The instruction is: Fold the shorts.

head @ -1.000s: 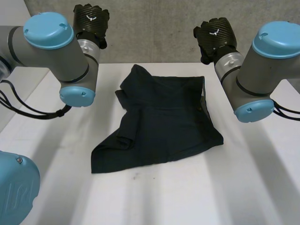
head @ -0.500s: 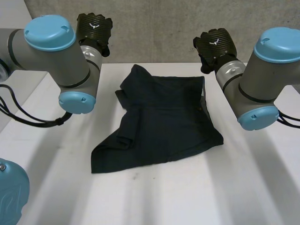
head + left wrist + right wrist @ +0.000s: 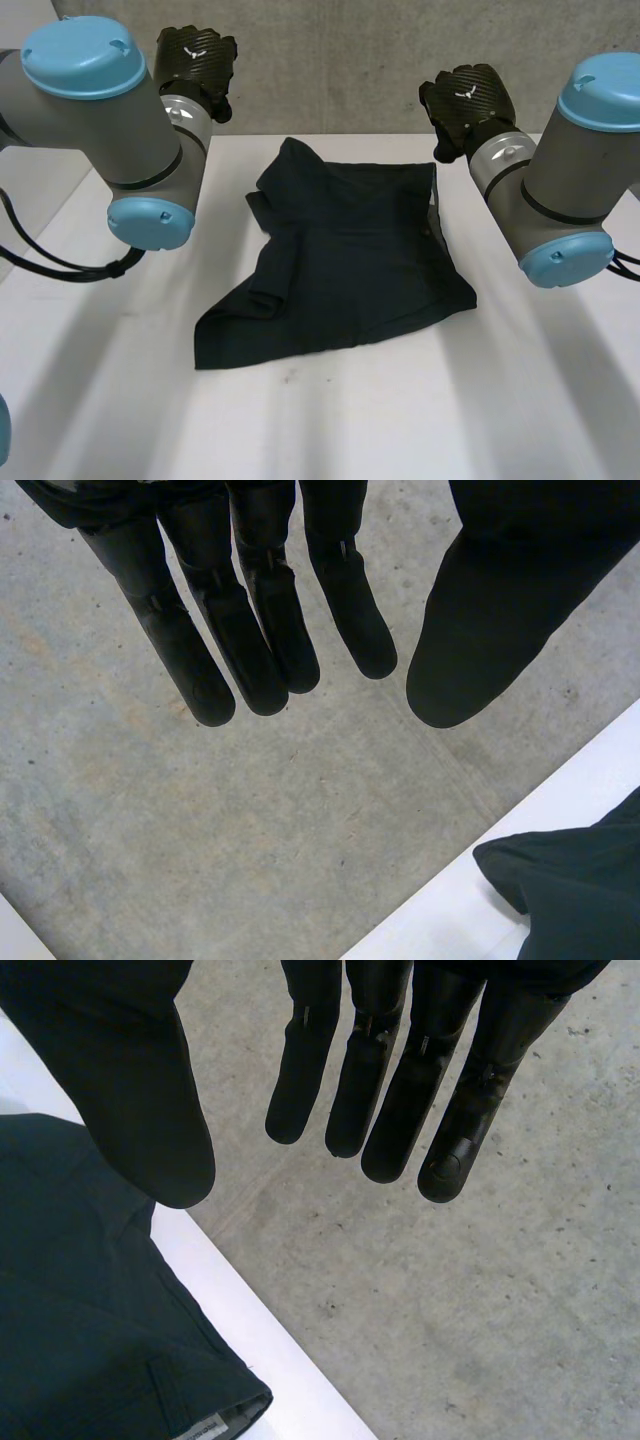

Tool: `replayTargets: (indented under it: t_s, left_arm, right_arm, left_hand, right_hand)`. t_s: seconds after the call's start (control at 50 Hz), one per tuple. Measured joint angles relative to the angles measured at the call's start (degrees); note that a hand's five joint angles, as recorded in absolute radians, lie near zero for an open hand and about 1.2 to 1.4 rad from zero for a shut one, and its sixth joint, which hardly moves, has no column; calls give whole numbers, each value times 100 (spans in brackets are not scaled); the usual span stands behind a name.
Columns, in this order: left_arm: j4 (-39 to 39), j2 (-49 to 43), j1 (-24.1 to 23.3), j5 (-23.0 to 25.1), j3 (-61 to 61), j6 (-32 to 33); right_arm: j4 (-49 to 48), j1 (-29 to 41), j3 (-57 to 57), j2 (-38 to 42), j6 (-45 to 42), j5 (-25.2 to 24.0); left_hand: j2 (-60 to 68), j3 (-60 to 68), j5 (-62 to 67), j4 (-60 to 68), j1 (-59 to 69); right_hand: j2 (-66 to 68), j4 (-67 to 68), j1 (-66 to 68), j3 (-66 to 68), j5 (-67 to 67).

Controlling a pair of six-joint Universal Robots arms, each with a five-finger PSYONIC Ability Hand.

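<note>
Dark shorts (image 3: 345, 260) lie rumpled and partly folded in the middle of the white table (image 3: 330, 420), one leg reaching toward the front left. My left hand (image 3: 197, 60) is raised beyond the table's far left edge, fingers (image 3: 250, 630) straight and holding nothing; a corner of the shorts (image 3: 570, 880) lies off to the thumb side, well clear of the fingertips. My right hand (image 3: 463, 100) hangs over the far right edge with straight, spread fingers (image 3: 400, 1090), also empty. The waistband end of the shorts (image 3: 90, 1320) lies below its thumb.
A grey concrete wall and floor (image 3: 340, 60) lie past the table's far edge (image 3: 260, 1330). Both grey arms with light-blue caps (image 3: 85, 55) (image 3: 610, 90) flank the shorts. Bare tabletop runs along the front.
Both hands have drawn slightly back and downward. The shorts have not moved.
</note>
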Motion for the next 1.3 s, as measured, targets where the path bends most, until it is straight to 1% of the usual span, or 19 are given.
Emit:
replayTargets:
  t_s: [0.26,0.28,0.3,0.32,0.34,0.36,0.4,0.48,0.58,0.78,0.92,0.98,1.06,1.1,1.18,1.2,1.22,1.26,1.3]
  left_arm:
    - [-2,345,-30,-22,-411,-98]
    - [-8,433,-37,-29,-518,-124]
    - [-5,488,-42,-31,-582,-140]
    - [-5,570,-48,-36,-676,-164]
    - [-9,970,-82,-64,-1162,-279]
    - [-14,1347,-117,-87,-1615,-387]
    - [-19,1891,-163,-125,-2271,-545]
    - [-27,2664,-231,-179,-3208,-771]
    - [-30,2936,-256,-197,-3542,-850]
    - [-180,2785,-271,-148,-3463,-738]
    - [-522,2424,-377,123,-3464,-489]
    - [-596,2157,-499,306,-3479,-379]
    - [-570,1838,-617,422,-3470,-321]
    - [-532,1670,-652,449,-3442,-296]
    - [-420,1091,-686,462,-3269,-124]
    - [-387,841,-682,457,-3175,-17]
    - [-387,841,-682,457,-3175,-17]
    - [-343,366,-644,440,-2955,260]
    - [-331,194,-614,433,-2863,388]
  right_arm:
    - [34,-6,252,-235,71,24]
    - [55,-9,364,-336,103,33]
    - [59,-10,419,-388,118,35]
    - [70,-12,506,-472,143,43]
    - [136,-22,939,-866,265,79]
    - [180,-27,1231,-1129,347,98]
    - [237,-36,1635,-1502,460,129]
    - [307,-49,2146,-1951,592,164]
    - [322,-51,2312,-2075,619,169]
    - [423,-59,2233,-1985,398,-11]
    - [1123,-57,2185,-1801,-679,-357]
    - [1602,-69,2212,-1629,-1381,-451]
    - [1819,-95,2300,-1496,-1716,-488]
    - [1797,-109,2376,-1423,-1774,-498]
    - [1485,-133,2577,-1261,-1751,-514]
    - [1263,-148,2690,-1188,-1722,-521]
    - [1263,-148,2690,-1188,-1722,-521]
    - [856,-194,2884,-1054,-1681,-529]
    - [720,-217,2944,-998,-1672,-533]
  left_hand:
    - [0,0,0,0,0]
    - [-308,-309,-205,-210,-294]
    - [-308,-309,-205,-210,-294]
    - [-1569,-1437,-1439,-1463,-1681]
    - [-3085,-3047,-2967,-3016,-3427]
    - [-3590,-3540,-3548,-3628,-3959]
    - [-4167,-4119,-4104,-4197,-4381]
    - [-4256,-4171,-4129,-4254,-4381]
    - [-4260,-4171,-4129,-4254,-4381]
    - [-4260,-4171,-4129,-4254,-4381]
    - [-4260,-4171,-4129,-4254,-4379]
    - [-4259,-4172,-4129,-4254,-4366]
    - [-4248,-4171,-4129,-4243,-4363]
    - [-4245,-4169,-4126,-4240,-4361]
    - [-3854,-3841,-3743,-3854,-3905]
    - [-3513,-3499,-3402,-3503,-3520]
    - [-3513,-3499,-3402,-3503,-3520]
    - [-3109,-3090,-3010,-3128,-3184]
    - [-3003,-2983,-2888,-3002,-3065]
  right_hand:
    - [0,0,0,0,0]
    - [-793,-677,-746,-791,-667]
    - [-905,-788,-855,-898,-776]
    - [-905,-788,-855,-898,-776]
    - [-2703,-2653,-2502,-2658,-2610]
    - [-3473,-3454,-2983,-3457,-3345]
    - [-3673,-3614,-3053,-3695,-3492]
    - [-3686,-3616,-3053,-3712,-3493]
    - [-3686,-3615,-3053,-3713,-3493]
    - [-3686,-3616,-3053,-3712,-3493]
    - [-3686,-3615,-3053,-3712,-3493]
    - [-3686,-3615,-3053,-3712,-3493]
    - [-3686,-3615,-3053,-3712,-3493]
    - [-3686,-3615,-3053,-3712,-3493]
    - [-3686,-3615,-3053,-3712,-3493]
    - [-3686,-3615,-3053,-3712,-3493]
    - [-3686,-3615,-3053,-3712,-3493]
    - [-3686,-3616,-3053,-3712,-3493]
    - [-3686,-3615,-3053,-3712,-3493]
